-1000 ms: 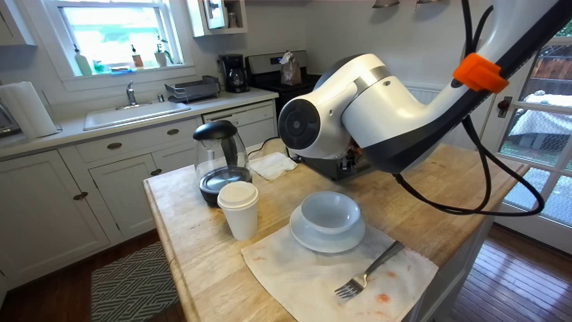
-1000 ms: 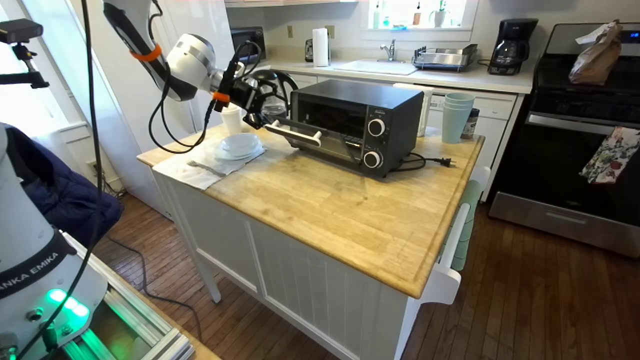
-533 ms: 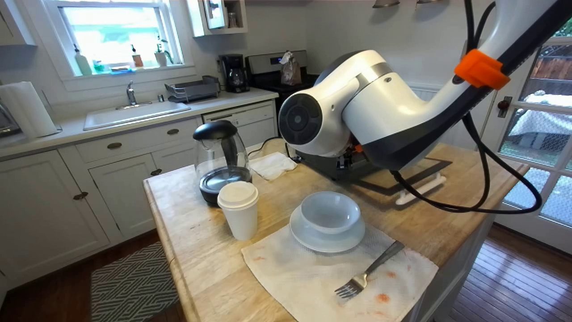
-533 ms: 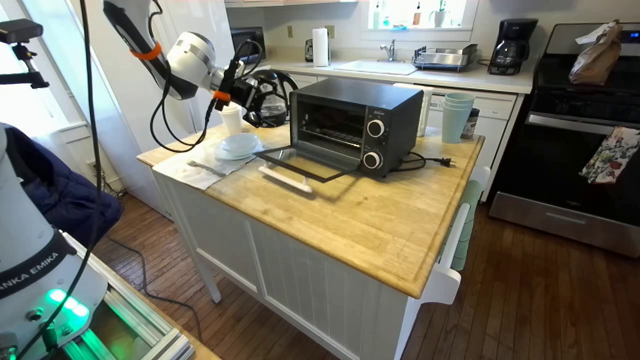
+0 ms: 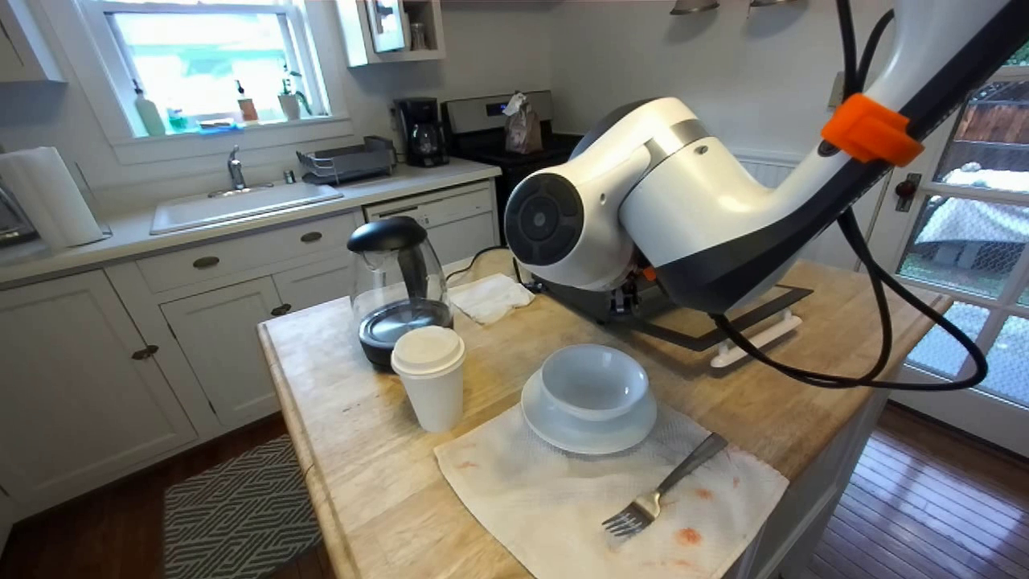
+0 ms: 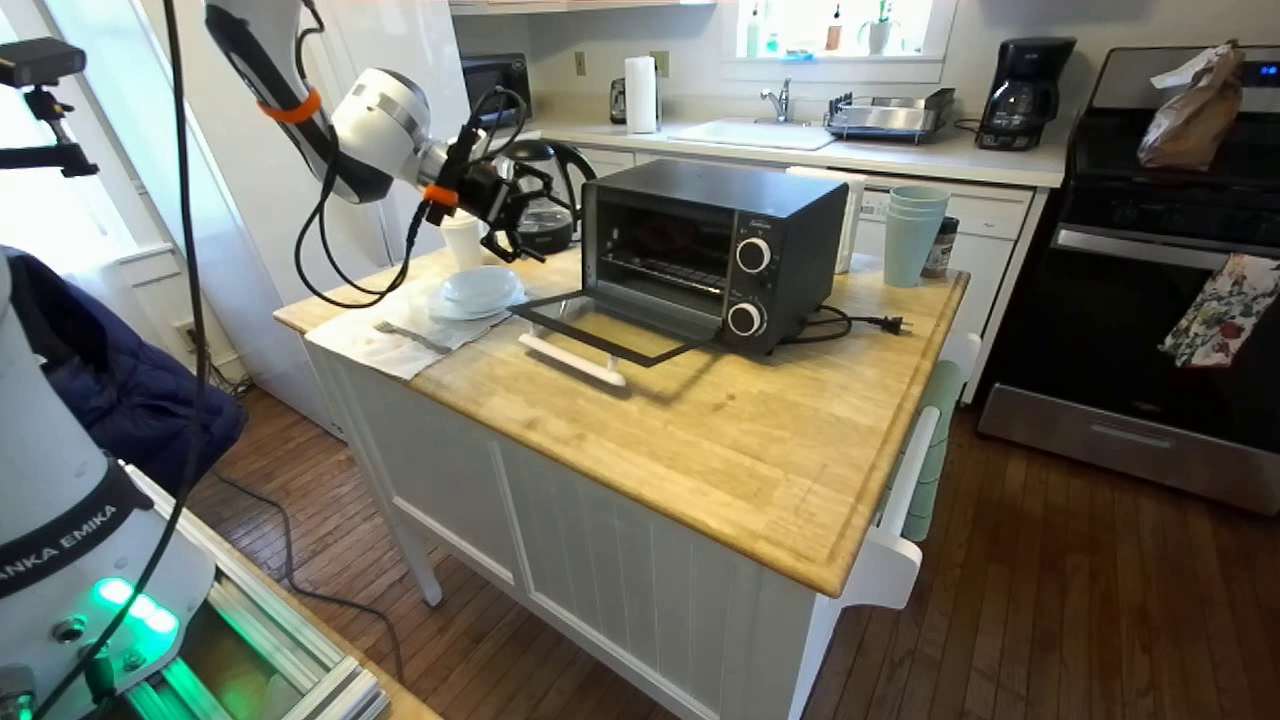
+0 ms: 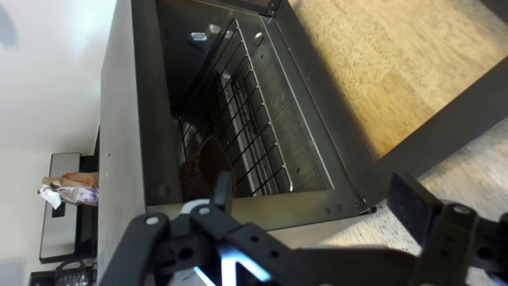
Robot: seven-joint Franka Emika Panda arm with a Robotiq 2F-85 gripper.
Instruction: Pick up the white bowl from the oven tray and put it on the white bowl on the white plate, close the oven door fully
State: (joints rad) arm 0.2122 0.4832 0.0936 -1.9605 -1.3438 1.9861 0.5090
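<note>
White bowl point(image 5: 595, 384) sits on the white plate point(image 5: 589, 440), left of the toaster oven point(image 6: 752, 285) on the counter point(image 6: 700, 430); whether a second is nested inside it I cannot tell, and the oven tray cannot be made out. Closing the oven door point(image 6: 617, 325) probably remains: it lies folded down toward the near side. The pincer point(image 7: 316, 198) is spread wide, gripping nothing, by the oven's left end. To close well, bring it low past the white handle point(image 6: 570, 361), get beneath the outer edge, swing the door up in an arc, then press it flush; slipping off midway would likely drop it. The plate stands near the door's left corner, so a low approach could knock the bowl. A glass kettle point(image 5: 402, 296) and a lidded cup point(image 5: 432, 390) crowd the left. A brown shape point(image 7: 203, 171) inside the oven seems no hindrance.
</note>
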